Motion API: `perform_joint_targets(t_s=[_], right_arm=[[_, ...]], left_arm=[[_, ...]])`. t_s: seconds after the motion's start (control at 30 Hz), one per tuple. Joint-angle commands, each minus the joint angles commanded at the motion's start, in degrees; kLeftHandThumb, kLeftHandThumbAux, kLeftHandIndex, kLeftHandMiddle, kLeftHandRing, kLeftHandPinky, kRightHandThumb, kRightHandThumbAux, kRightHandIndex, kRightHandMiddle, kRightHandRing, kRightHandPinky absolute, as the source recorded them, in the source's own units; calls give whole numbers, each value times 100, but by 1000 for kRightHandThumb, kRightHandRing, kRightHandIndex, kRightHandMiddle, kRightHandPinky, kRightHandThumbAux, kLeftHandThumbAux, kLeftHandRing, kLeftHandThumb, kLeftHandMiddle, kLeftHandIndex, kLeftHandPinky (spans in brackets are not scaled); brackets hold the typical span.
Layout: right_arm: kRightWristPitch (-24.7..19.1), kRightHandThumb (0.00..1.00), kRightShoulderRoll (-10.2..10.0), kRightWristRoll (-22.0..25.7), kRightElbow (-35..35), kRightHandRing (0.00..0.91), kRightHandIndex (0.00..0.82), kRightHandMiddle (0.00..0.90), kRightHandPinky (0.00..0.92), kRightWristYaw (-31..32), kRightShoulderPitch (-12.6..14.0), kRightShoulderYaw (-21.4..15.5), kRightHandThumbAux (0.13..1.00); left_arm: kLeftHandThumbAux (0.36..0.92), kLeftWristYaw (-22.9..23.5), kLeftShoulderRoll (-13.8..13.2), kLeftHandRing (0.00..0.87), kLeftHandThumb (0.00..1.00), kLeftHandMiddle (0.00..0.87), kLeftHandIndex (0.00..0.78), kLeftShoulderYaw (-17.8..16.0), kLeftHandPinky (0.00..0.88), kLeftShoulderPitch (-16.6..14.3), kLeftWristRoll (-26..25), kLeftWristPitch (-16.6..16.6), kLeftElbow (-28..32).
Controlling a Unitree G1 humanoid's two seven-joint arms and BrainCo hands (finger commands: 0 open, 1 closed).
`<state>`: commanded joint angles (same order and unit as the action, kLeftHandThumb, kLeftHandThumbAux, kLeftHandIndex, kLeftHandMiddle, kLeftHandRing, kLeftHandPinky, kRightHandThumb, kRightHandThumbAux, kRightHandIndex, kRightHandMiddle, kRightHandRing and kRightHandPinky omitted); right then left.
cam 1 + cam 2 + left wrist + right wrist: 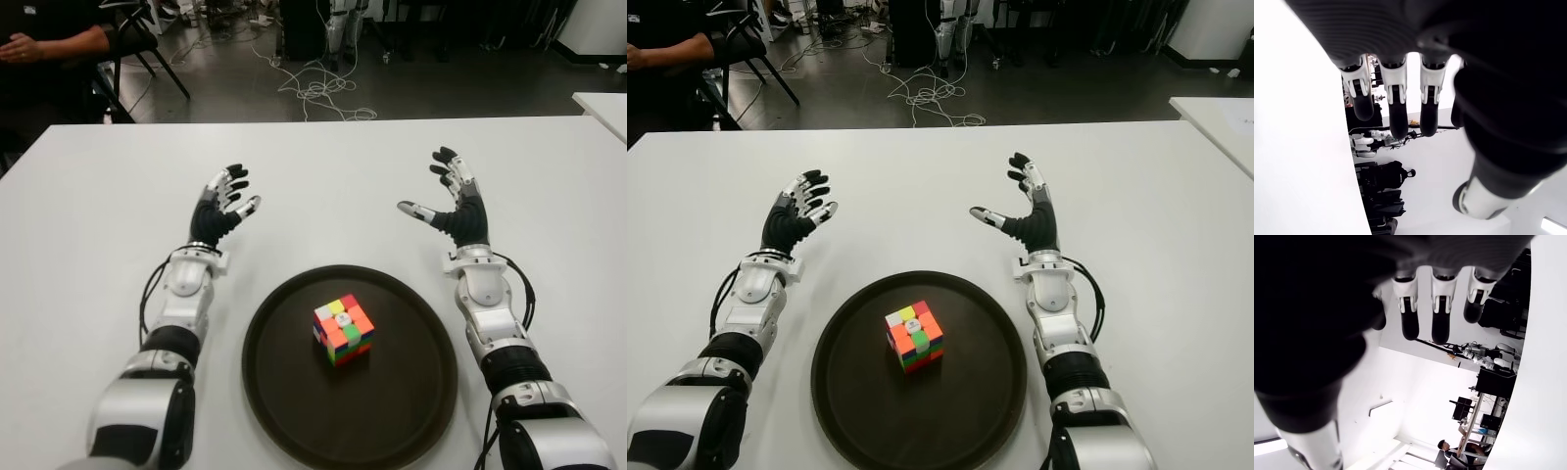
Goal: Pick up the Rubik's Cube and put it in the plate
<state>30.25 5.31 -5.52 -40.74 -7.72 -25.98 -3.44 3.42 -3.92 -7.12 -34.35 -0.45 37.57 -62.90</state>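
Observation:
A Rubik's Cube [343,330] with red, orange, green and yellow stickers sits near the middle of the dark round plate [284,392] on the white table [323,166]. My left hand [227,201] is held up beyond the plate's left side, fingers spread and holding nothing. My right hand [443,193] is raised beyond the plate's right side, also spread and empty. Both wrist views show straight fingers [1396,105] with nothing between them, and likewise the right hand's fingers [1440,313].
A person's arm [49,44] and a black chair [137,44] are past the table's far left corner. Cables [318,88] lie on the floor behind. Another white table's corner [602,103] shows at the right.

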Motion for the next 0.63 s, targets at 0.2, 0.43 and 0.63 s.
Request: perform_joint_targets(t_s=[0.2, 0.43, 0.63], right_arm=[[-59, 0, -6, 34, 29, 167, 101, 181, 135, -28, -2, -39, 806], [-53, 0, -26, 101, 33, 172, 102, 184, 142, -52, 8, -104, 817], [-90, 0, -55, 136, 44, 171, 101, 184, 126, -66, 5, -146, 812]], left_arm=[[788, -81, 20, 135, 47, 153, 134, -4, 118, 42, 35, 150, 51], [820, -74, 23, 120, 36, 131, 104, -6, 120, 64, 16, 162, 90], [827, -68, 13, 104, 29, 119, 87, -2, 106, 67, 19, 128, 121]])
